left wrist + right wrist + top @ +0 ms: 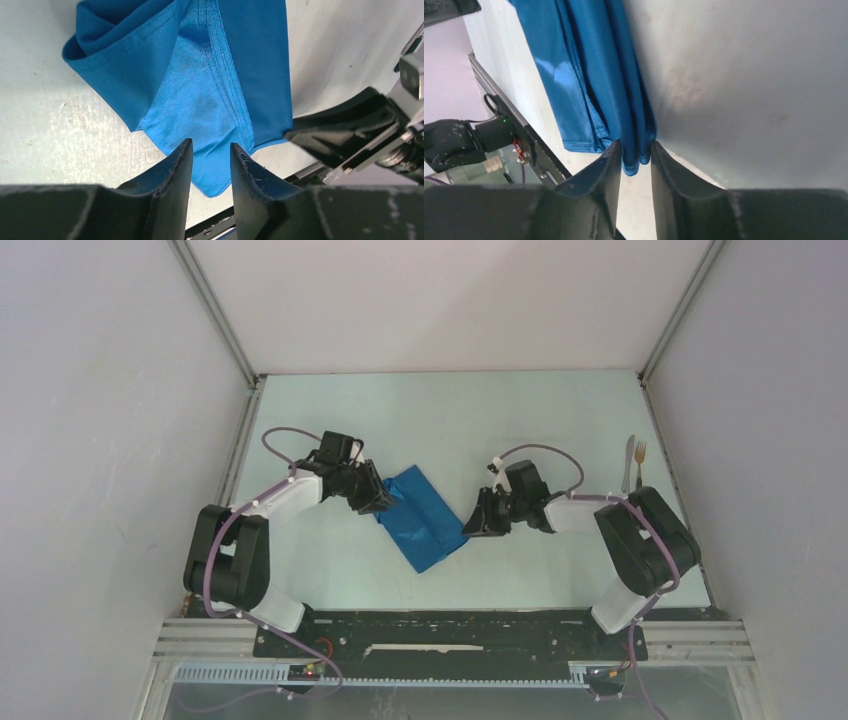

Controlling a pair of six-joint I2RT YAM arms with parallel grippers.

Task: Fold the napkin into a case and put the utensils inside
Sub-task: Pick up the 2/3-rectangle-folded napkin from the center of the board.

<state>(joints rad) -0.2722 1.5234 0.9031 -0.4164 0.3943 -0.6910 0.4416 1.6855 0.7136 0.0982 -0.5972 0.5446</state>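
Two black grippers are placed at opposite ends of the bright blue folded cloth napkin (425,520), laid slantwise at mid-table. Its layered edge lies loosely between the right gripper's open fingers; the left gripper (211,150) is parted over the other end. A small silvery knife (628,462) and small fork (640,458) are laid together at the pale table's (480,410) far right.

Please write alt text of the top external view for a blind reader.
A folded bright blue napkin lies diagonally on the table, the left gripper at its far-left end, the right gripper at its right edge. A knife and fork lie side by side at the table's right edge.
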